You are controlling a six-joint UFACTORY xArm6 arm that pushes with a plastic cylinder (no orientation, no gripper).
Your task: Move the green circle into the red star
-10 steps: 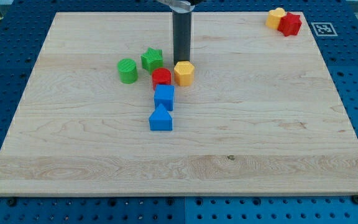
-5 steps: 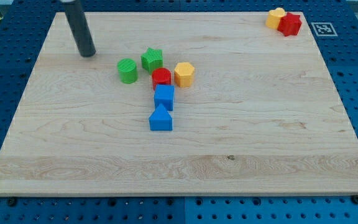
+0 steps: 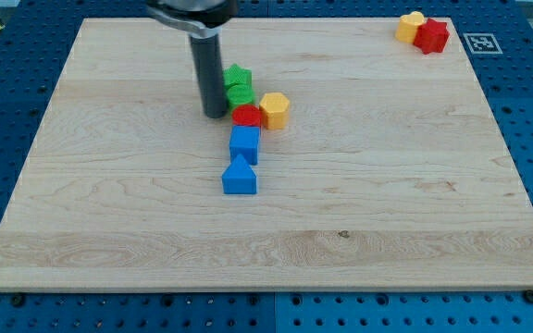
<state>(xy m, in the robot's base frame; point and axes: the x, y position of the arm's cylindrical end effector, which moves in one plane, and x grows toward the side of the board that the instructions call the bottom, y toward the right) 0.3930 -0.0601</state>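
My tip (image 3: 216,114) rests on the board at the left side of a block cluster. The green circle (image 3: 241,94) sits just right of the rod, touching or nearly touching it. It is pressed between the green star (image 3: 238,75) above it and the red circle (image 3: 245,116) below it. The red star (image 3: 432,35) lies far off at the view's top right corner, beside a yellow block (image 3: 411,25). The rod hides the green circle's left edge.
A yellow hexagon (image 3: 274,109) touches the red circle's right side. A blue cube (image 3: 244,144) and a blue house-shaped block (image 3: 240,176) lie below the cluster. The wooden board (image 3: 387,203) has blue pegboard around it.
My tip went from beside the yellow hexagon to the board's top left, then came back right. It pushed the green circle right against the green star and red circle; the star shifted right and up.
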